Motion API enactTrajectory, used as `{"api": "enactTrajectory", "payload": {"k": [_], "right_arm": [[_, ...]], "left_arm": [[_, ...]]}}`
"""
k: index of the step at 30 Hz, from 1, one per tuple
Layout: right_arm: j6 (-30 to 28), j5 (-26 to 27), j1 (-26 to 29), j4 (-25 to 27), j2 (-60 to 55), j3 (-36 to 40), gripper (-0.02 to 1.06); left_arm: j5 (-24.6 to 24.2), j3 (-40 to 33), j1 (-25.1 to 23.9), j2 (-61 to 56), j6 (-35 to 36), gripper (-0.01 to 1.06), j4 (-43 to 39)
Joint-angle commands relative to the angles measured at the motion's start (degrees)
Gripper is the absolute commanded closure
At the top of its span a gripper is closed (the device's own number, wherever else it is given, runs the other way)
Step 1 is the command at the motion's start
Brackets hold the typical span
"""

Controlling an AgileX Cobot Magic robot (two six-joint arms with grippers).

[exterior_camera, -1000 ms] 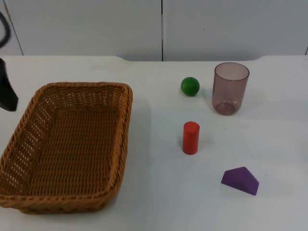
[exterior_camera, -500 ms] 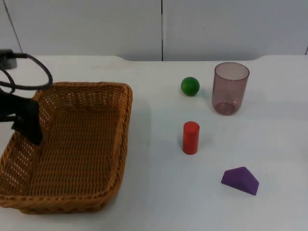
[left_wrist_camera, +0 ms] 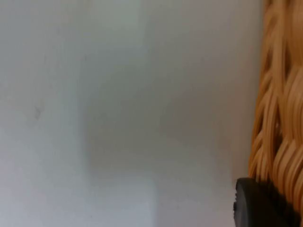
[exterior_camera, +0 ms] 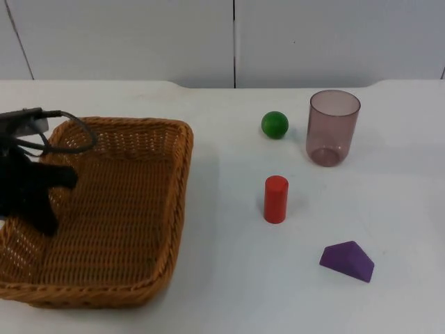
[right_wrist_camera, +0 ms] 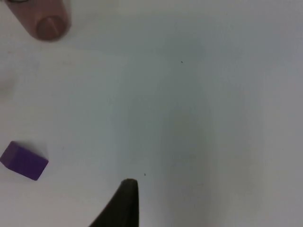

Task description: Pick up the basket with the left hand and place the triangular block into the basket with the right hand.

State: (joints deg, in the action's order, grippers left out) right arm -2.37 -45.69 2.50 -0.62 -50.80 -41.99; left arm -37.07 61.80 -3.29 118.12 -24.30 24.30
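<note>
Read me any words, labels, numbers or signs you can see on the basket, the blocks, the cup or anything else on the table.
None: no text, label, number or sign can be read anywhere.
The basket, purple block, red cylinder, green ball and cup are all plain.
The left gripper at the basket's left wall bears no marking either.

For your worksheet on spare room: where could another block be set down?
Bare table lies between basket and red cylinder, and in front of the cylinder beside the purple block. Crowded: green ball beside cup.
</note>
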Motion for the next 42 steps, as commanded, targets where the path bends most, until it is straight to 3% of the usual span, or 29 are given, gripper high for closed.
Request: {"api": "enactTrajectory", "payload": {"k": [1, 6, 8, 13, 15, 18, 25, 28, 31, 34, 35, 38, 42], "right_arm": [[-0.27, 0.46, 0.13, -0.11, -0.02, -0.27, -0.01], [-1.04, 0.44, 0.13, 1.72, -0.02, -0.27, -0.01], [-5.52, 0.29, 0.13, 2.94, -0.02, -0.27, -0.01], [-9.9, 0.15, 0.13, 7.57, -0.02, -0.27, -0.01], [-15.61, -0.48, 0.13, 12.17, -0.02, -0.27, -0.01], [-19.87, -0.72, 0.13, 14.82, -0.02, -0.27, -0.01], [-22.78, -2.49, 0.13, 17.32, -1.87, -0.27, -0.01], [-25.44, -2.73, -2.76, 19.83, -6.37, -0.27, -0.01], [-25.47, -1.36, -7.37, 18.43, -10.32, -0.51, 0.0], [-25.47, -0.75, -17.01, 14.36, -19.01, -3.75, 0.01], [-25.47, -0.75, -17.01, 14.36, -19.01, -3.75, 0.01], [-25.33, 0.37, -25.61, 6.21, -30.25, -10.86, 0.01], [-25.9, 0.26, -29.49, 3.33, -39.11, -17.26, 0.01]], "left_arm": [[-1.23, 0.11, -0.16, -1.08, 1.11, 1.05, -0.57], [-2.95, -2.63, -0.16, -7.03, 3.6, 1.05, 1.52], [-2.72, -5.51, -0.16, -10.82, 3.6, 1.05, 2.65], [-3.69, -12.09, -0.16, -19.62, 3.6, 1.05, 4.78], [-4.47, -15.2, -0.16, -22.51, 3.6, 1.05, 5.43], [-4.59, -18.65, -0.16, -24.87, 2.29, 1.05, 5.68], [-5.76, -19.26, -0.16, -24.96, -0.02, 1.05, 8.32], [-6.05, -19.26, -0.16, -24.96, -0.51, 1.05, 8.62], [-6.05, -19.26, -0.16, -24.96, -0.51, 1.05, 8.62], [-6.05, -19.26, -0.16, -24.96, -0.51, 1.05, 8.62], [-6.05, -19.26, -0.16, -24.96, -0.51, 1.05, 8.62], [-6.05, -19.26, -0.16, -24.96, -0.51, 1.05, 8.62], [-6.05, -19.26, -0.16, -24.96, -0.51, 1.05, 8.74]]}}
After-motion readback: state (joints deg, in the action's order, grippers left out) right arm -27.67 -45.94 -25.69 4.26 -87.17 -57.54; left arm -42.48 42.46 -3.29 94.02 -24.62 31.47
